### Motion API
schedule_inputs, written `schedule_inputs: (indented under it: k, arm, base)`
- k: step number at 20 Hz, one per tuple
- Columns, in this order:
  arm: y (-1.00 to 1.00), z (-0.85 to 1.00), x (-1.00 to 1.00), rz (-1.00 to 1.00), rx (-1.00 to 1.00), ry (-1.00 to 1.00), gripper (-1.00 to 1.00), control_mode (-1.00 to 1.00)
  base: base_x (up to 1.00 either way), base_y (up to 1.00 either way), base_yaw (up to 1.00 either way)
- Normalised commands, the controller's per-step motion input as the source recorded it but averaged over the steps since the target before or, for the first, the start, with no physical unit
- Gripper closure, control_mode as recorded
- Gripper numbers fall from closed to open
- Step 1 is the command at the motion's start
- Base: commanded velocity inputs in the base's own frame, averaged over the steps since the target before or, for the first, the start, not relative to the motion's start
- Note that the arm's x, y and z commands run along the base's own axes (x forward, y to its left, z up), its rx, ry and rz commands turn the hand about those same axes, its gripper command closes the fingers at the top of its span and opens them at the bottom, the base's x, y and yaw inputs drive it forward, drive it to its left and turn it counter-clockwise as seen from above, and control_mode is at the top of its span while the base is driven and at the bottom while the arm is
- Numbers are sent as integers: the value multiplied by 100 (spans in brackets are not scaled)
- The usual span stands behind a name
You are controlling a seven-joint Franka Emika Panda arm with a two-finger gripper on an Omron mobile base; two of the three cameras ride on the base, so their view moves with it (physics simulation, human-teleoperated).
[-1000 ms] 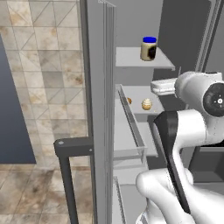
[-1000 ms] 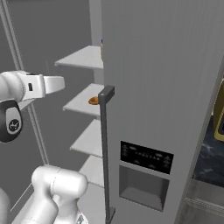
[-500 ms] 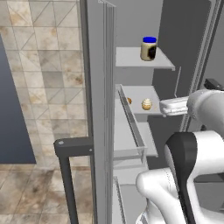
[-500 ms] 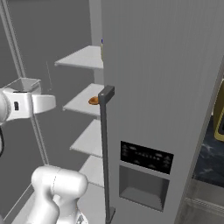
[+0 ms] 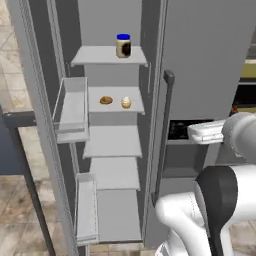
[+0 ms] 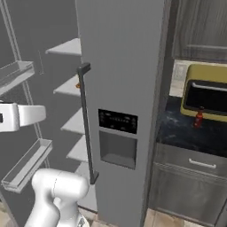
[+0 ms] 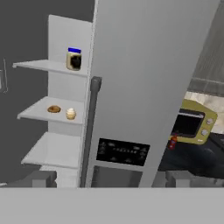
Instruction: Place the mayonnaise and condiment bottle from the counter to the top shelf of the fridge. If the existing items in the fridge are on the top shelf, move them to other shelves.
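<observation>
Mayonnaise (image 5: 123, 45): pale jar with blue lid, upright on the top shelf (image 5: 100, 57) of the fridge (image 5: 200, 65), toward the shelf's right end; seen also in the hand view (image 7: 74, 58).
Gripper (image 7: 108, 178): two dark fingertips at the bottom of the hand view, spread wide with nothing between them; holds nothing and points at the closed fridge door, well back from it.
Fridge door: grey, closed on the right side, with a dark bar handle (image 5: 163, 135) and a black dispenser panel (image 6: 117, 122); the left door stands swung open, with clear door bins (image 5: 72, 107).
Existing items (image 5: 115, 101): one golden-brown bun and one paler piece, near each other on the second shelf, directly below the top shelf.
Lower shelves: pale grey and bare.
Condiment bottle (image 6: 199, 119): small dark red bottle, upright on the counter (image 6: 186, 133), just in front of a yellow toaster oven (image 6: 206, 93); also in the hand view (image 7: 173, 142), right of the fridge.
Counter: black stone over grey cabinets, to the right of the fridge.
</observation>
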Motion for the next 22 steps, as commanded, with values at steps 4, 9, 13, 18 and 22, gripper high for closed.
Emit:
schedule_inputs:
  k: [4,9,13,18,22]
  arm:
    - [0,0,0,0,0,0,-100,100]
    - [0,0,0,0,0,0,-100,100]
    - [0,0,0,0,0,0,-100,100]
    - [0,0,0,0,0,0,-100,100]
    - [0,0,0,0,0,0,-100,100]
  base:
    - [-9,-100,-23]
    - [6,-100,-20]
    - [34,-100,-11]
    - [77,-42,0]
    - [84,-16,0]
